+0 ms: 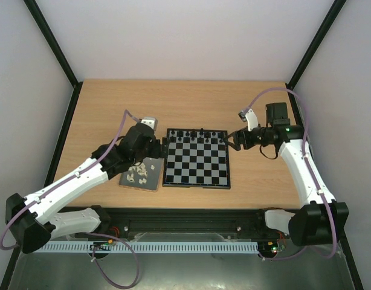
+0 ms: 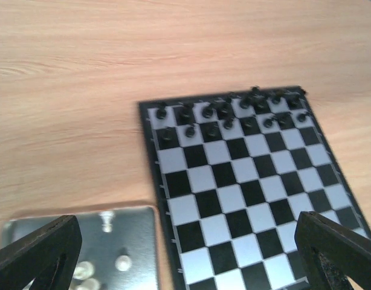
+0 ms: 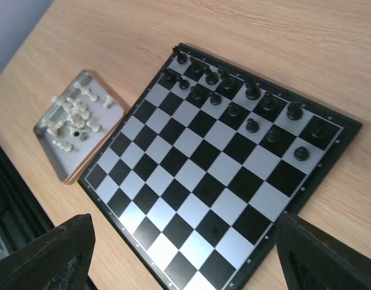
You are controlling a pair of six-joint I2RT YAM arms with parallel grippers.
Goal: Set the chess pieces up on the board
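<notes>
Grey metal tray with tan edge, lying flat on a wooden table. Black chessmen stand in two rows right of the tray and slightly farther back, apart from it. White walls rise well beyond the tray's far side.

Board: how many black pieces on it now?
16. The black pieces fill two rows of the board at its far edge, eight in each. A dark speck in the tray beside it could be another; too small to tell.
</notes>
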